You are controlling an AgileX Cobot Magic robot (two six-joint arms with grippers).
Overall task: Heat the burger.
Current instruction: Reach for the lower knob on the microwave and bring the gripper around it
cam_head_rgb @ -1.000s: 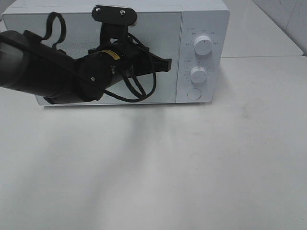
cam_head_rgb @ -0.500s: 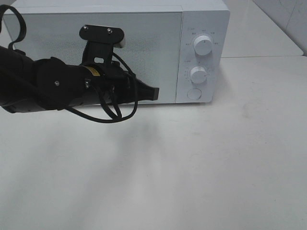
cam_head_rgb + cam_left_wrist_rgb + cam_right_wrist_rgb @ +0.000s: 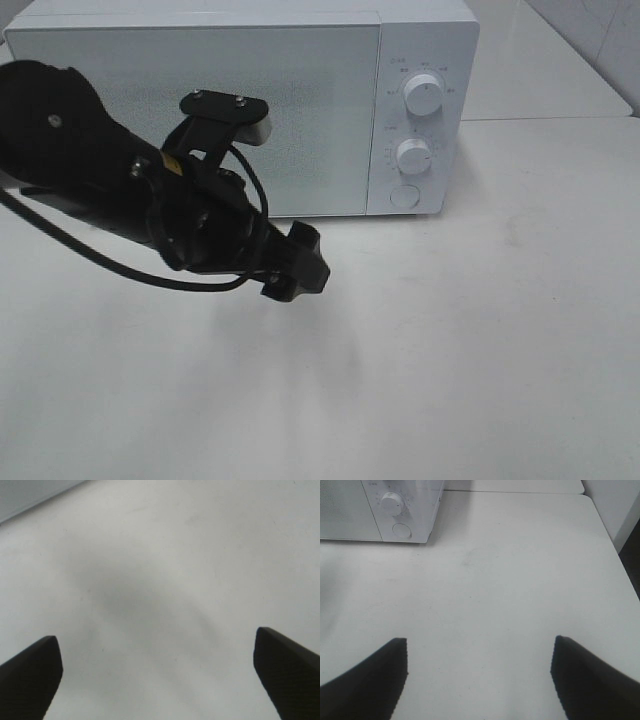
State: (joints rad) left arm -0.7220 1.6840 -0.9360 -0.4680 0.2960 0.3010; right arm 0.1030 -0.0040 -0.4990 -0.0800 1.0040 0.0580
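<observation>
The burger is out of view in every frame. A white microwave [image 3: 330, 110] stands at the back of the table with its door shut. My left gripper [image 3: 298, 265] hovers over the table in front of the door, a little below its lower edge. In the left wrist view my left gripper [image 3: 157, 670] is open, with only bare white table between its dark fingertips [image 3: 30, 675]. My right gripper [image 3: 479, 675] is open too, empty, and looks across the table at the microwave's [image 3: 405, 505] control side. The right arm does not show in the exterior high view.
The microwave panel carries an upper knob [image 3: 423, 95], a lower knob [image 3: 412, 156] and a round button [image 3: 404, 196]. The white table [image 3: 480, 350] spreads wide in front and to the right. Its right edge [image 3: 615, 550] shows in the right wrist view.
My left gripper has dropped from the microwave door's right side down toward the table, pulling back from the door. Its jaws went from shut to wide open.
</observation>
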